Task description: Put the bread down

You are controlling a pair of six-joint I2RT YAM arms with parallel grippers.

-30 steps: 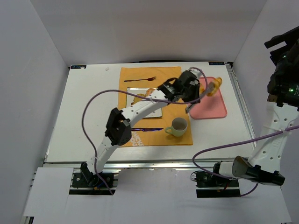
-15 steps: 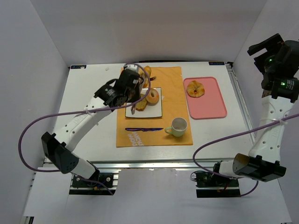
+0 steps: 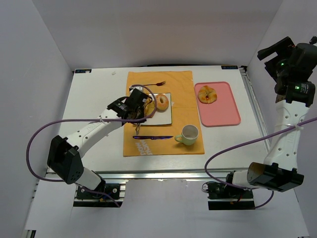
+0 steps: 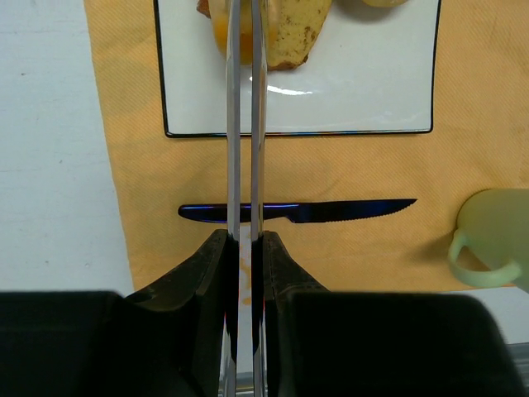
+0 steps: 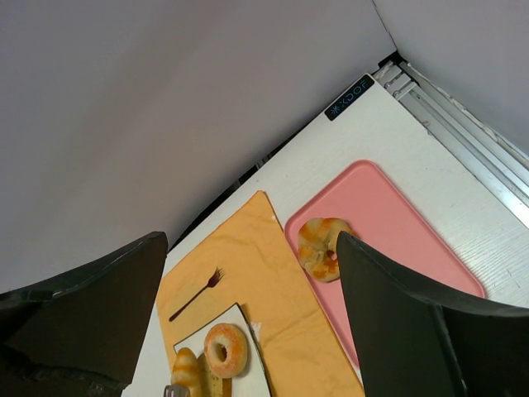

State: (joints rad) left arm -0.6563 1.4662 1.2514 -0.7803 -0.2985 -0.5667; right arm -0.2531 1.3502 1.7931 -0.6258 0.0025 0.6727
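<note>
A white square plate (image 3: pixel 167 117) on the orange placemat holds a ring donut (image 3: pixel 161 102) and a bread roll with a slice (image 3: pixel 148 108). A twisted pastry (image 3: pixel 207 94) lies on the pink tray (image 3: pixel 225 113). My left gripper (image 3: pixel 132 110) is shut on metal tongs (image 4: pixel 245 124). The tong blades reach over the bread (image 4: pixel 293 33) at the plate's (image 4: pixel 364 91) left side, and their tips are out of frame. My right gripper (image 3: pixel 277 54) is open and empty, raised high at the right. In its view the pastry (image 5: pixel 322 246), tray (image 5: pixel 397 223) and donut (image 5: pixel 225 350) show far below.
A dark knife (image 3: pixel 153 137) lies on the placemat (image 3: pixel 183 82) near the plate's front edge, under the tongs. A pale green cup (image 3: pixel 189 134) stands right of it. A fork (image 3: pixel 148 84) lies at the mat's far edge. White walls enclose the table.
My left arm swung from the pink tray to the plate, leaving the pastry on the tray, then drew back toward the near side. The right arm shifted slightly.
</note>
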